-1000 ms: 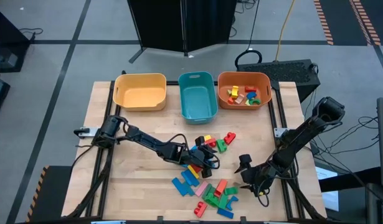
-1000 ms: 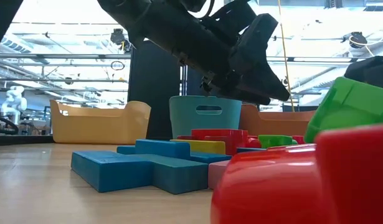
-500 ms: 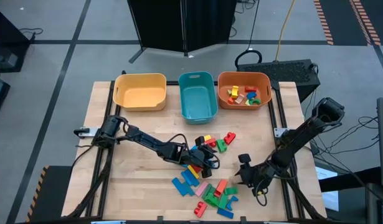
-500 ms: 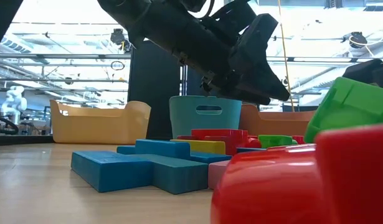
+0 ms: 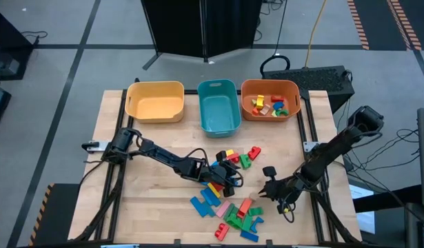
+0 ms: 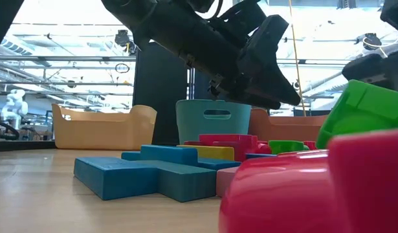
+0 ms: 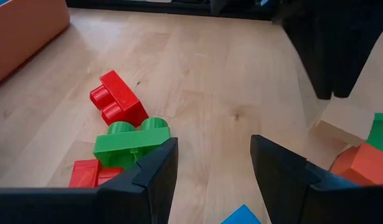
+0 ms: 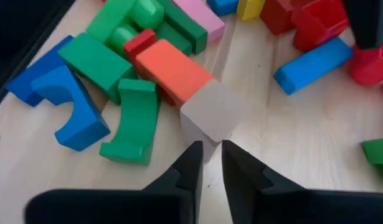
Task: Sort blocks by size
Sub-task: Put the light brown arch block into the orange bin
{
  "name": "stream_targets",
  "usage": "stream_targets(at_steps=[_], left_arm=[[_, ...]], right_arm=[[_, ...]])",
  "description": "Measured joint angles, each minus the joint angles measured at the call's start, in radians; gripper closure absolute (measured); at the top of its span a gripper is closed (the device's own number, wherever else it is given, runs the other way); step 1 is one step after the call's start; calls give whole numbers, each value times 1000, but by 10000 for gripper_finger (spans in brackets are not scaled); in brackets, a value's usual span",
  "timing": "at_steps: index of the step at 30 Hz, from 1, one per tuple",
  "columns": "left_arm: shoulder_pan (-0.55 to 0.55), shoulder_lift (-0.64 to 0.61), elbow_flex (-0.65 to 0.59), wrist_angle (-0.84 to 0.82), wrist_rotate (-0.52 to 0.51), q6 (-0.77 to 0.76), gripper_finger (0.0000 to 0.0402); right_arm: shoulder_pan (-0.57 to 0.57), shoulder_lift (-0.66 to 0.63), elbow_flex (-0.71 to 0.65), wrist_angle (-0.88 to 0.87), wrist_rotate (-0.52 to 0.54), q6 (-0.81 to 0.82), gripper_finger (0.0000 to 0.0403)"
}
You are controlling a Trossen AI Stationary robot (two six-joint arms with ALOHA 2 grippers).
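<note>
Glossy plastic blocks (image 5: 229,207), studded bricks and curved arches, litter the pale wood-grain counter (image 5: 156,200). Left pincer (image 7: 213,165) gapes empty; right pincer (image 8: 208,163) is nearly closed.

The left arm reaches from the table's left edge toward the block pile (image 5: 229,200), and its left gripper (image 5: 232,176) hangs low at the pile's upper end, its 2 fingers (image 7: 147,183) spread apart with nothing between them. The right arm bends down from the table's right edge, and the right gripper (image 5: 265,193) sits low at the pile's right side, its 2 fingers (image 8: 192,167) drawn close with only a thin gap.
</note>
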Motion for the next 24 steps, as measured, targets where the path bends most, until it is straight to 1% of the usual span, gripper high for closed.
stream_targets(at_steps=[2, 4, 6, 8, 11, 16, 20, 22, 24], left_arm=[[-1, 0, 0, -2, 0, -2, 210], [-4, 0, 0, -3, 0, -2, 210], [-7, 0, 0, -3, 0, -2, 210], [-9, 0, 0, -3, 0, -2, 210], [-11, 0, 0, -3, 0, -2, 210], [-11, 0, 0, -3, 0, -1, 210], [-12, 0, 0, -3, 0, -1, 210], [-12, 0, 0, -3, 0, 1, 210], [-12, 0, 0, -2, 0, 1, 210]], right_arm=[[0, -13, 0, 2, 0, 5, 371], [0, -16, 0, 1, -7, 21, 369], [0, -16, 0, 0, -10, 45, 356], [0, -15, 0, 1, -10, 75, 332], [0, -14, 0, 1, -8, 128, 281], [0, -3, 0, 4, 33, 274, 172], [0, 60, 0, 67, 41, 362, 87], [0, 106, 0, 127, 43, 365, 56], [0, 149, 0, 179, 45, 365, 36]])
